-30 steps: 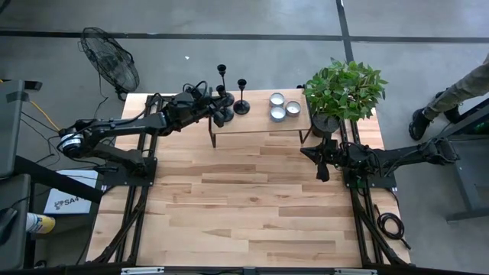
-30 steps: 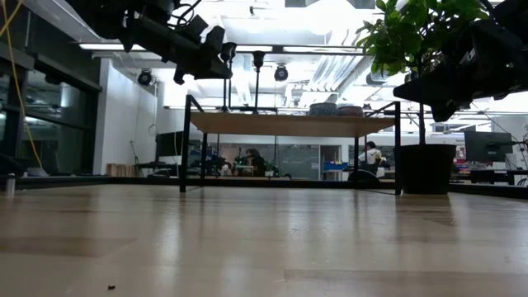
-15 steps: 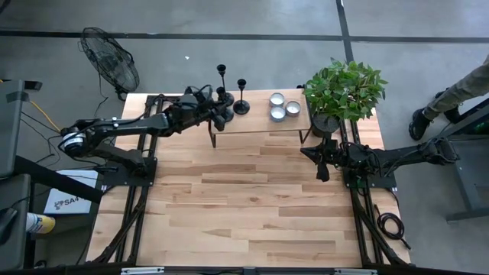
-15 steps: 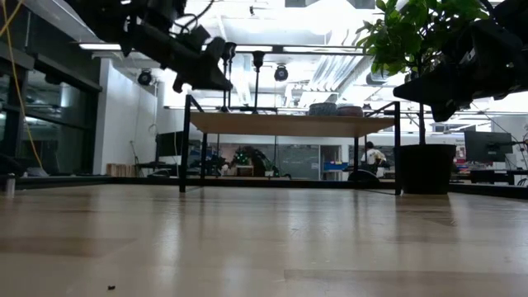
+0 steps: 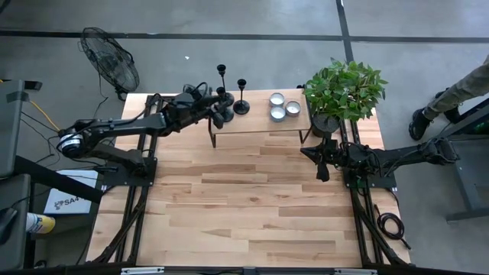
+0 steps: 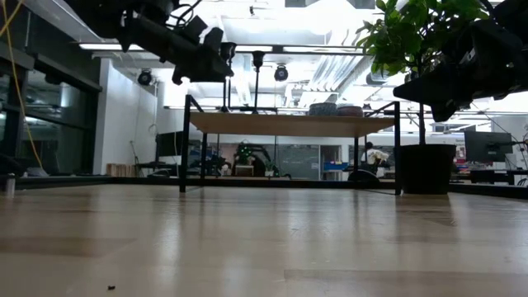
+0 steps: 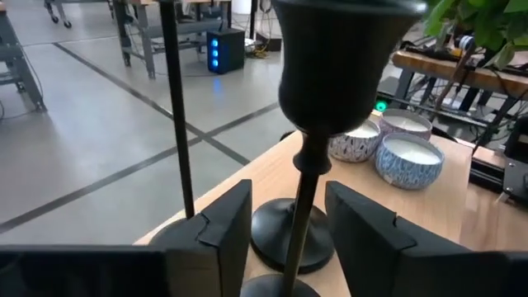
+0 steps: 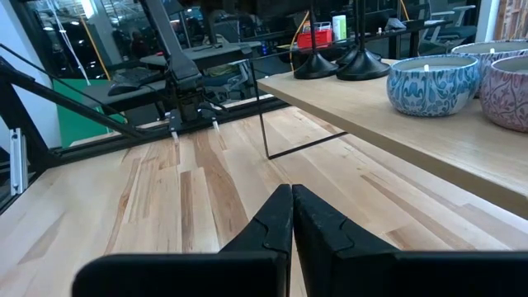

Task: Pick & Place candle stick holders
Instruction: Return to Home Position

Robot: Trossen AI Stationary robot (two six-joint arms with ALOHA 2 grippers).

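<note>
The three black candle stick holders [image 5: 241,98] stand together at the left end of the shelf [image 5: 260,122], which sits at the far side of the table [image 5: 229,191]. They look like stiff, fairly light metal. With thin stems, small domed bases and a cup on top, they would probably tip easily, and the smooth finish may be slippery. The best place to take hold is likely low on the stem, gripped squarely so the holder stays upright. The left gripper [image 5: 218,114] hangs at that end of the shelf. Its jaws are parted on either side of the stem of the nearest holder [image 7: 334,74], apparently with a gap on each side, though contact is hard to rule out from this angle. The right gripper [image 5: 321,164] waits beside the plant pot with its jaws pressed together on nothing. Compared with half a second ago, the left gripper's jaws are further open in the low view, while the holders and the right arm have not shifted.
</note>
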